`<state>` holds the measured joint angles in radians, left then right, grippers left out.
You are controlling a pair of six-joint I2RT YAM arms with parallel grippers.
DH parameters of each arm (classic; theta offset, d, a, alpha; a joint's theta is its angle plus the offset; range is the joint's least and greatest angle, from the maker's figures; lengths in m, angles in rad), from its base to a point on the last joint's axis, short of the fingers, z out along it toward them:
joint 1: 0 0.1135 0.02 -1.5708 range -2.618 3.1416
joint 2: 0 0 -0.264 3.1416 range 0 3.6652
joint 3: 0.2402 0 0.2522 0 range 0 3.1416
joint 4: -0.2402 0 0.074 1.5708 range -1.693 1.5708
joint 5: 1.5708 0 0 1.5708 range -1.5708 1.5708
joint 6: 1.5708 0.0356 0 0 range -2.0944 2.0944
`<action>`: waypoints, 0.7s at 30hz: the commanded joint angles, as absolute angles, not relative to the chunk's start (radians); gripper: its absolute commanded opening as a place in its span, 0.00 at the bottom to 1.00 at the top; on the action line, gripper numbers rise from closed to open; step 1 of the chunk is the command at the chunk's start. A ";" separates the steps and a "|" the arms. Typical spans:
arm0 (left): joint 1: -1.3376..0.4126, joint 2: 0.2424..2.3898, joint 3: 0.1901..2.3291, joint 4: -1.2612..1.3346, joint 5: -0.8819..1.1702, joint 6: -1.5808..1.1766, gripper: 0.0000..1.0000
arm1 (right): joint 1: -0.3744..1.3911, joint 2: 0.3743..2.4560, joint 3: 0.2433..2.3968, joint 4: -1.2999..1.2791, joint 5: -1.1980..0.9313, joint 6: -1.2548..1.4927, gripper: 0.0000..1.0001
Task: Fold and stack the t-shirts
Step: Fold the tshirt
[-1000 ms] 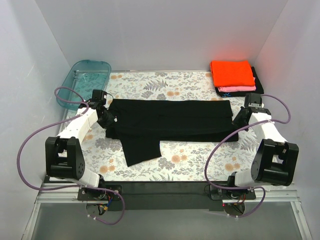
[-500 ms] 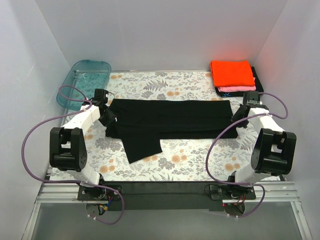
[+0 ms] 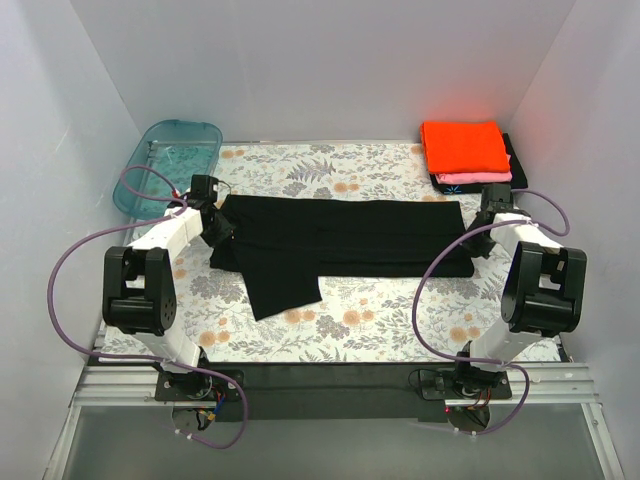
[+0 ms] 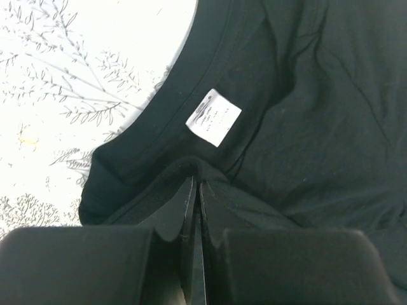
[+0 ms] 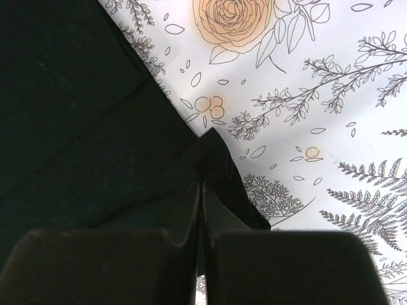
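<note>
Flat across the floral table [image 3: 380, 320]: large black t-shirt [image 3: 340, 235], folded to a long band, one flap trailing toward the near edge. At its left end, by the white neck label [image 4: 213, 117]: left gripper [image 4: 196, 184], fingers pressed together on a raised pinch of fabric. At the right end: right gripper [image 5: 201, 184], likewise clamped tight on a peaked corner (hem, probably; dim view). Far right corner: orange t-shirt [image 3: 463, 146] stacked on pink t-shirt [image 3: 473, 177]. Far left: teal tub [image 3: 170, 160].
</note>
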<state>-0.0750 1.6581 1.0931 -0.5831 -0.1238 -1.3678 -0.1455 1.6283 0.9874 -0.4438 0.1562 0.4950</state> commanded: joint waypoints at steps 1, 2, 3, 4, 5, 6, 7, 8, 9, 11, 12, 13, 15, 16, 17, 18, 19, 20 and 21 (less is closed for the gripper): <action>-0.064 1.640 1.109 -0.517 -0.181 -1.347 0.00 | -0.147 1.644 1.006 -0.405 0.218 0.502 0.01; -0.064 1.637 1.105 -0.506 -0.181 -1.342 0.00 | -0.147 1.651 1.003 -0.403 0.221 0.503 0.01; -0.064 1.637 1.100 -0.488 -0.173 -1.339 0.00 | -0.147 1.654 1.000 -0.397 0.224 0.503 0.01; -0.064 1.640 1.095 -0.480 -0.170 -1.335 0.00 | -0.147 1.655 1.000 -0.394 0.225 0.506 0.01; -0.064 1.646 1.095 -0.476 -0.166 -1.327 0.00 | -0.147 1.655 0.994 -0.391 0.225 0.506 0.01; -0.064 1.647 1.097 -0.472 -0.164 -1.324 0.00 | -0.146 1.657 0.993 -0.388 0.227 0.508 0.01; -0.064 1.646 1.095 -0.469 -0.166 -1.324 0.00 | -0.147 1.655 0.991 -0.385 0.229 0.508 0.01; -0.064 1.646 1.088 -0.463 -0.167 -1.324 0.00 | -0.147 1.655 0.989 -0.384 0.229 0.506 0.01; -0.064 1.640 1.083 -0.447 -0.170 -1.322 0.00 | -0.147 1.654 0.989 -0.383 0.233 0.505 0.02; -0.064 1.638 1.074 -0.433 -0.178 -1.319 0.06 | -0.146 1.649 0.989 -0.383 0.229 0.500 0.09; -0.064 1.634 1.075 -0.431 -0.179 -1.319 0.09 | -0.147 1.638 0.988 -0.382 0.226 0.497 0.12; -0.066 1.628 1.077 -0.431 -0.173 -1.318 0.13 | -0.147 1.631 0.988 -0.380 0.216 0.492 0.16; -0.067 1.608 1.078 -0.426 -0.169 -1.318 0.29 | -0.143 1.596 0.986 -0.380 0.206 0.473 0.29; -0.077 1.580 1.078 -0.423 -0.173 -1.315 0.34 | -0.135 1.580 0.985 -0.379 0.196 0.469 0.33; -0.081 1.563 1.078 -0.417 -0.193 -1.310 0.39 | -0.129 1.562 0.982 -0.377 0.192 0.466 0.46; -0.086 1.546 1.078 -0.414 -0.204 -1.304 0.48 | -0.121 1.524 0.980 -0.376 0.189 0.462 0.53; -0.098 1.517 1.080 -0.416 -0.212 -1.295 0.53 | -0.103 1.504 0.974 -0.376 0.183 0.460 0.59; -0.103 1.500 1.080 -0.417 -0.222 -1.287 0.56 | -0.092 1.464 0.971 -0.376 0.180 0.456 0.69; -0.109 1.482 1.075 -0.426 -0.229 -1.285 0.63 | -0.080 1.442 0.969 -0.376 0.175 0.453 0.72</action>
